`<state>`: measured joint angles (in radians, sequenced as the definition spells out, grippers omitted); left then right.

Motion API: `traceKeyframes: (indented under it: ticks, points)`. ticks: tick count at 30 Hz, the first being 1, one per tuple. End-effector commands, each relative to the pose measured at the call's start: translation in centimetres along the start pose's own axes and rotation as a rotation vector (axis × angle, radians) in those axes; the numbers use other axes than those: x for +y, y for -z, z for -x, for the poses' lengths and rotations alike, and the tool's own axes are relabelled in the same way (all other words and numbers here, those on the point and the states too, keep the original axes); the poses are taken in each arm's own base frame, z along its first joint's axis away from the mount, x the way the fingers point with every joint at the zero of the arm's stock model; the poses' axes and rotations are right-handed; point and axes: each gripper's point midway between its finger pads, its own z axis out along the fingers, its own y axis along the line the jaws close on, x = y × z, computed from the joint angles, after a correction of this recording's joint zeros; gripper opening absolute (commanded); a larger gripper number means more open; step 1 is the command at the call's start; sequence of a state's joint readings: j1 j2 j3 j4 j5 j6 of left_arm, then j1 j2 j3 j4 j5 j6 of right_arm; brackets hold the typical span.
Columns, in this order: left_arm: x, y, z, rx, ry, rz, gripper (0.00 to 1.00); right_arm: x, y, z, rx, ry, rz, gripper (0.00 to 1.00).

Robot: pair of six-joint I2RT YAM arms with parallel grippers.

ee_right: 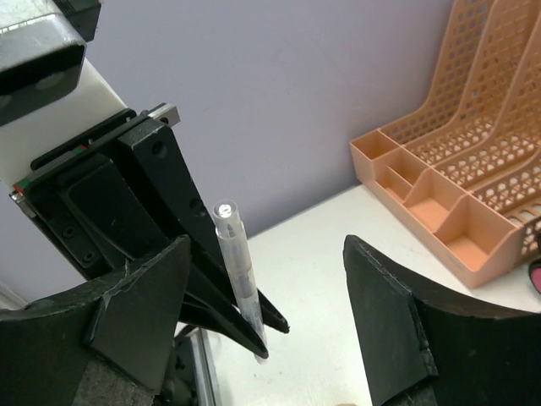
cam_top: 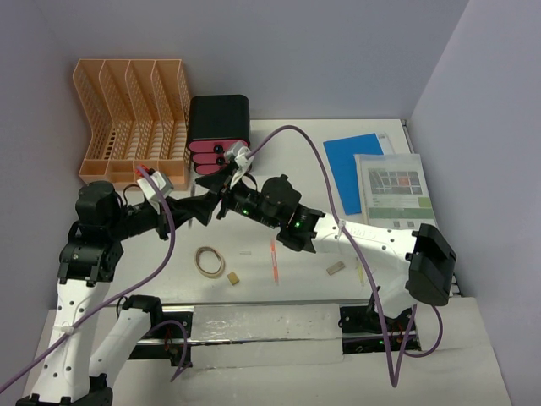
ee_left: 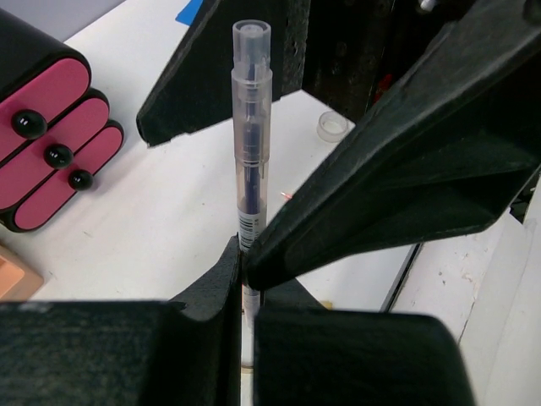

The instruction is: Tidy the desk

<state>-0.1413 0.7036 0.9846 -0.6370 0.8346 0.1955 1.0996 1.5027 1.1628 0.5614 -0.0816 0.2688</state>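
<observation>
Left arm (cam_top: 72, 309), right arm (cam_top: 376, 241): white shells carrying black joint housings. Purple cables (cam_top: 292, 128) trailing along both. Green lights (cam_top: 297, 224), two it seems, glowing on right arm. Left gripper (ee_right: 272, 338) showing matte black wedge fingers, small screws (ee_right: 156, 148) dotting its black body. Right gripper (ee_right: 266, 245) wearing broad black fingers (ee_right: 139, 296).

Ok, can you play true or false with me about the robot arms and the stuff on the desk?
1. The left gripper is pinching a clear pen. True.
2. The right gripper is squeezing the pen too. False: its fingers stand wide open, with the pen between them.
3. The black box has green drawers. False: the drawers are pink.
4. A roll of tape lies on the desk. True.
</observation>
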Motion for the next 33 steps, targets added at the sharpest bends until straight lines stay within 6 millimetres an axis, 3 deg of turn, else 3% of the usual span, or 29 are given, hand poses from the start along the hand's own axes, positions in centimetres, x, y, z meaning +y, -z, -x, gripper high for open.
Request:
traceKeyframes:
  ticks: [1,7,14,20,21,25,28,33]
  points:
    - [0.3,0.0,0.2,-0.017,-0.017,0.012,0.00,1.4,0.8,6.6,-0.120,0.049,0.000,0.79]
    - [0.2,0.1,0.0,-0.014,-0.021,0.013,0.00,1.3,1.0,8.4,-0.156,0.077,-0.010,0.76]
    - [0.2,0.2,0.0,-0.012,-0.020,0.015,0.00,0.7,0.1,7.7,-0.141,0.058,-0.013,0.65]
    - [0.1,0.2,0.1,-0.014,-0.023,0.014,0.00,0.6,-0.5,6.8,-0.121,0.052,-0.006,0.35]
    - [0.1,0.2,0.1,-0.014,-0.022,0.014,0.00,0.6,-0.6,6.5,-0.113,0.052,0.001,0.29]
    - [0.1,0.4,0.5,-0.019,-0.028,0.022,0.00,0.9,-0.9,5.1,-0.076,0.047,0.025,0.19]
    - [0.5,0.5,0.9,-0.027,-0.028,0.047,0.00,0.8,-0.5,2.7,-0.039,0.021,0.043,0.01]
    - [1.2,0.7,2.1,-0.058,-0.027,0.097,0.00,0.4,-0.1,-2.3,0.017,-0.041,0.048,0.00]
